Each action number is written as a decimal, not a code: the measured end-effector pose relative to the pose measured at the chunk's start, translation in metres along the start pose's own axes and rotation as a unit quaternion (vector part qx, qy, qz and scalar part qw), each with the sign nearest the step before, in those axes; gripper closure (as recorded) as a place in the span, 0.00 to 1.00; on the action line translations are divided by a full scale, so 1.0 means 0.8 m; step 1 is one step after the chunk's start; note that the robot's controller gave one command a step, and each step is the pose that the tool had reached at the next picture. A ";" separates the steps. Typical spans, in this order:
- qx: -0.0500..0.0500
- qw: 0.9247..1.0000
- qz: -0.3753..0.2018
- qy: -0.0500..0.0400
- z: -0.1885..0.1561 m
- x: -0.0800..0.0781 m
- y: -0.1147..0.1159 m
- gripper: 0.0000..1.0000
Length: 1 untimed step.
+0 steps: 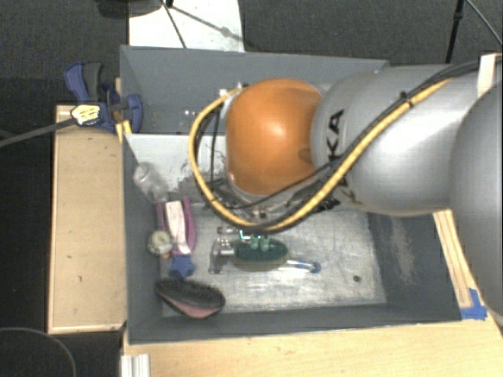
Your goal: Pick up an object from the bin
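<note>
My gripper (224,254) shows as a small metal part just below the arm's orange dome, low over the bin floor a little left of centre. Right beside it, on its right, lies a dark green thing (264,248). From there a clear stick with a blue tip (303,267) runs on to the right. A small blue piece (182,267) lies just left of the gripper. Whether anything sits inside the gripper is hidden by the dome and the cables.
Along the bin's left wall lie a pink and white packet (179,223), a clear plastic piece (148,181), a pale round thing (160,243) and a dark oval brush (189,298) at the front. The arm covers the bin's back and right.
</note>
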State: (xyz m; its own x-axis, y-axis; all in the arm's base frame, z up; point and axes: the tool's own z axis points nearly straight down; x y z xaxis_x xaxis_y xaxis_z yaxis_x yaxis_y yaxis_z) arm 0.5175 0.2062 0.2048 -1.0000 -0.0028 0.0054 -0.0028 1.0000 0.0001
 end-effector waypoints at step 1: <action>-0.002 0.999 -0.034 -0.007 0.168 -0.015 -0.140 0.00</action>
State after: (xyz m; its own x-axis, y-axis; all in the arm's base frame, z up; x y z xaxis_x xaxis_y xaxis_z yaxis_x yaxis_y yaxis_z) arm 0.5287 0.0942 0.0700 -0.9974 -0.0709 -0.0087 -0.0710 0.9975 0.0035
